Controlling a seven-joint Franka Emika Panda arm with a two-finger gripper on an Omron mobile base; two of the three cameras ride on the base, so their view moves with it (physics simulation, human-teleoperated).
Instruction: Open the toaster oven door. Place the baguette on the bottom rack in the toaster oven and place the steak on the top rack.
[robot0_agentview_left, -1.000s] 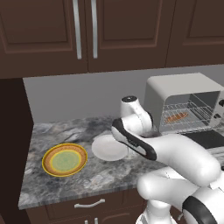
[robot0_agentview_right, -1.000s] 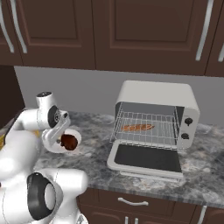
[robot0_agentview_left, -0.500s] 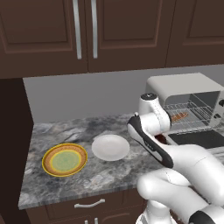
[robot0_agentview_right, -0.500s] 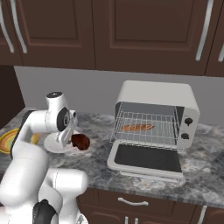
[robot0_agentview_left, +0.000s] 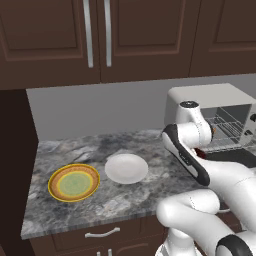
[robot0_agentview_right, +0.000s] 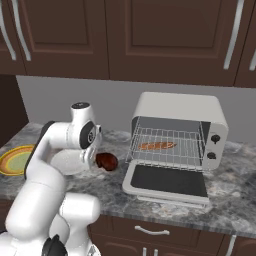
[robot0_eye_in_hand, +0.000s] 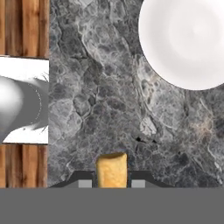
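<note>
A grey marbled worktop (robot0_agentview_right: 235, 200) spans the lower frame of the right base view, carrying the toaster oven (robot0_agentview_right: 179, 145) at centre right, its toaster oven door (robot0_agentview_right: 169, 182) folded down flat. The baguette (robot0_agentview_right: 157, 146) lies on a wire rack inside. Left of centre, the fingers (robot0_agentview_right: 96, 159) are clenched on the steak (robot0_agentview_right: 106, 161), above the worktop beside a white plate (robot0_agentview_left: 126, 168) and an orange-rimmed plate (robot0_agentview_left: 74, 182).

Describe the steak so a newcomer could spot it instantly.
Start at the toaster oven on the grey stone counter, its door folded down. Just left of it, above the counter, the pincer is shut on the steak: a small dark reddish-brown lump, unlike the long tan baguette on the oven rack.
</note>
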